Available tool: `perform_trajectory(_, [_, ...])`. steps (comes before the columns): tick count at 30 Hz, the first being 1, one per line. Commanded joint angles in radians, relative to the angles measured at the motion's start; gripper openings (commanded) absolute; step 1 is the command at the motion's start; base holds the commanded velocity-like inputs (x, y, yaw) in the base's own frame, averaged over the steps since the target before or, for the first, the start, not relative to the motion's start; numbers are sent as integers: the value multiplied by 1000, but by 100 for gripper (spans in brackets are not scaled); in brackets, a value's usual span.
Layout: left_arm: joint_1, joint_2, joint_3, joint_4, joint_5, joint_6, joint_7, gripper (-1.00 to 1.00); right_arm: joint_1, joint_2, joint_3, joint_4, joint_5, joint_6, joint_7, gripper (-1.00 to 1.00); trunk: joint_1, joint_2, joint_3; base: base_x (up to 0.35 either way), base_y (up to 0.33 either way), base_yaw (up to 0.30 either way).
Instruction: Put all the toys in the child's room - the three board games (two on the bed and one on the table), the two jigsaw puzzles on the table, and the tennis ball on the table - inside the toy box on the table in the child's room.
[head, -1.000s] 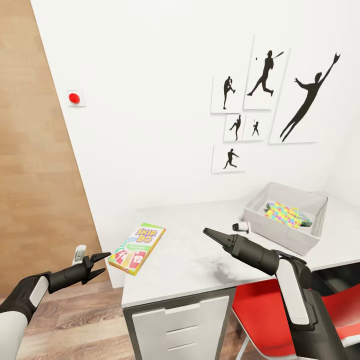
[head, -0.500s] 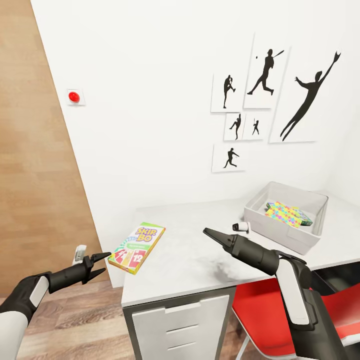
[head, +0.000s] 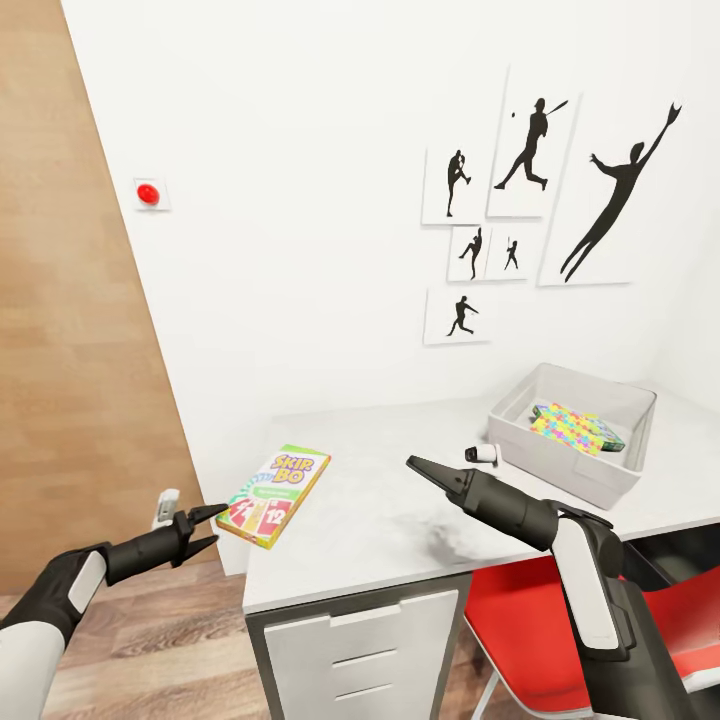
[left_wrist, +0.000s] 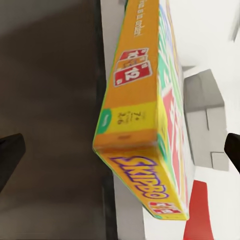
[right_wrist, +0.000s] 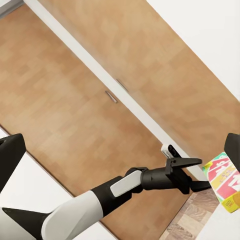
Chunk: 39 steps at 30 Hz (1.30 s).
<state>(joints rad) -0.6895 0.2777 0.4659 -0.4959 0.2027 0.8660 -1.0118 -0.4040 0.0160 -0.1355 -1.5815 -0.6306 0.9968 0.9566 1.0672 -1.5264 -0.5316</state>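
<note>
Both jaws gape empty: left gripper (head: 207, 528) just beside the SKIP-BO box (head: 275, 496), right gripper (head: 418, 467) above the table (head: 380, 520).

Glossy printed card SKIP-BO box (head: 274, 496) on a smooth, matt grey table (head: 400, 520); wood-grain door (head: 70, 350); pale opaque plastic toy box (head: 560, 462).

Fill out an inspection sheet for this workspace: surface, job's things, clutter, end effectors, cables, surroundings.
Surface: pale grey table, drawers below.
Job's things: SKIP-BO box overhangs the table's left edge; toy box at right holds a colourful puzzle.
Clutter: small white-and-black object beside the toy box.
End effectors: left end effector open, level with the SKIP-BO box edge, not gripping; right end effector above the table, state unclear.
Cables: nothing seen.
Surroundings: white wall with silhouette pictures, red button, wooden door, red chair.
</note>
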Motion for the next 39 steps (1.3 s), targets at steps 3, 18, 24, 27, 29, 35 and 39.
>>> perform_trajectory(3, [-1, -4, 2, -1, 0, 5, -2, 100, -1, 1, -1, 0, 3, 3, 5, 100, 0, -1, -1, 0, -45, 0])
perform_trajectory(18, [-1, -5, 2, -3, 0, 5, -2, 100, -1, 1, -1, 0, 4, 3, 4, 100, 0, -1, -1, 0, -51, 0])
perform_trajectory(24, [-1, -5, 1, -3, 0, 5, -2, 100, -1, 1, -1, 0, 4, 3, 4, 100, 0, -1, -1, 0, 0, 0])
perform_trajectory(27, [-1, -5, 1, -3, 0, 5, -2, 100, -1, 1, -1, 0, 4, 3, 4, 100, 0, -1, -1, 0, 0, 0])
perform_trajectory(29, [-1, -5, 1, -3, 0, 5, -2, 100, -1, 1, -1, 0, 4, 3, 4, 100, 0, -1, -1, 0, 0, 0])
perform_trajectory(35, [-1, -5, 1, -3, 0, 5, -4, -100, -1, 1, -1, 0, 5, 3, 4, 100, 0, -1, -1, 0, 0, 0])
perform_trajectory(39, [-1, -4, 2, -5, 0, 5, -4, -100, -1, 1, -1, 0, 4, 3, 4, 100, 0, -1, -1, 0, 0, 0])
